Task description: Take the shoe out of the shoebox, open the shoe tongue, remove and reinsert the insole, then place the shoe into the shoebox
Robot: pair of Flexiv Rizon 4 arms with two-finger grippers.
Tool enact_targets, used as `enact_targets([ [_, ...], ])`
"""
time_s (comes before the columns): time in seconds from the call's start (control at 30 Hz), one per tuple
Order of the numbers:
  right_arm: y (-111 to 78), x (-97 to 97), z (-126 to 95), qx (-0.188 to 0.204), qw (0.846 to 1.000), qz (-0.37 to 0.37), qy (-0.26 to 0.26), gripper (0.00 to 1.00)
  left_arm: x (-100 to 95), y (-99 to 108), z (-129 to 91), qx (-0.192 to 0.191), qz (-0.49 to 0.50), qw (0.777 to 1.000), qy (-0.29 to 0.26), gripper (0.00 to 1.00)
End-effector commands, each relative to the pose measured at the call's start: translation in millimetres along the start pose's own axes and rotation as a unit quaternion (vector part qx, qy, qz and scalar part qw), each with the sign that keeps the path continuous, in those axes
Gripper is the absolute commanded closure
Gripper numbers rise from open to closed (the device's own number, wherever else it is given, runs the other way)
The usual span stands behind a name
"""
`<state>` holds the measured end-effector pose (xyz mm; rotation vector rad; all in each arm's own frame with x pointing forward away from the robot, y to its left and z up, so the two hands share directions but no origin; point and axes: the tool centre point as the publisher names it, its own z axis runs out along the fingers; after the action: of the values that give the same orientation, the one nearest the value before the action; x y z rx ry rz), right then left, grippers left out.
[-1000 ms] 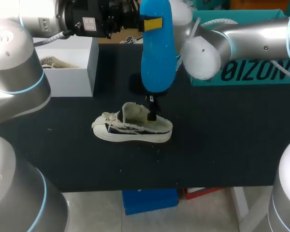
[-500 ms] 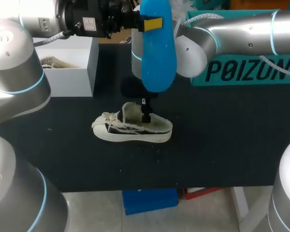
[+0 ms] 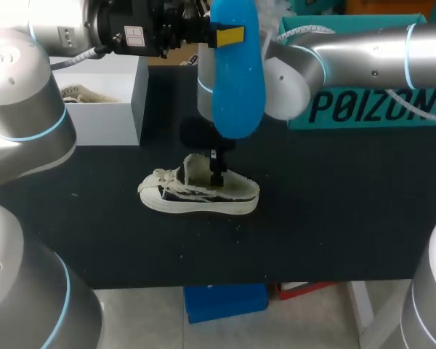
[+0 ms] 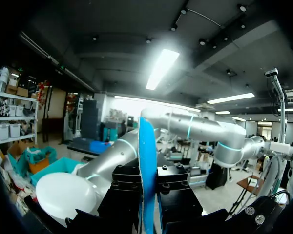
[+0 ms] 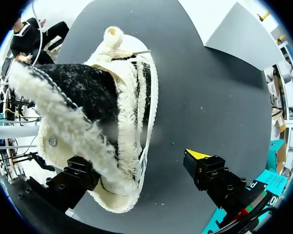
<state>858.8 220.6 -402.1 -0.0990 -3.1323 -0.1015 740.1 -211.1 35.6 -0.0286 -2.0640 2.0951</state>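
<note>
Swinging in from its own side, the right arm brought the right gripper (image 3: 217, 166) a little further across the shoe (image 3: 196, 190), settling at the heel opening. Meanwhile the left gripper (image 3: 219, 34) had stayed high above, clamped on the blue insole (image 3: 236, 73), which hung toe-down over the shoe. The shoe itself had not shifted; it lay on its sole on the black table (image 3: 334, 218), toe toward the white box (image 3: 139, 94). From the right wrist, the fingers stood wide apart, one by the fuzzy heel lining, the other clear of the shoe over bare table. I took it that the insole was out and the right arm was getting ready to steady or spread the opening for putting it back.
</note>
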Motion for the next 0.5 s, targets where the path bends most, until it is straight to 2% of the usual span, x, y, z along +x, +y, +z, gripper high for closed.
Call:
enact_targets([
  [0.03, 0.9, -0.5, 3.3, 0.005, 1.000, 0.001, 0.003, 0.77, -0.2, 0.1, 1.3, -0.001, 0.000, 1.000, -0.001, 1.00],
  [0.07, 1.2, -0.6, 4.2, 0.011, 1.000, 0.001, 0.009, 1.00, -0.2, 0.1, 1.3, -0.001, 0.000, 1.000, -0.001, 1.00],
  [0.5, 1.2, -0.5, 5.6, 0.013, 1.000, -0.001, 0.012, 1.00, -0.2, 0.1, 1.3, -0.001, 0.000, 1.000, -0.001, 1.00],
])
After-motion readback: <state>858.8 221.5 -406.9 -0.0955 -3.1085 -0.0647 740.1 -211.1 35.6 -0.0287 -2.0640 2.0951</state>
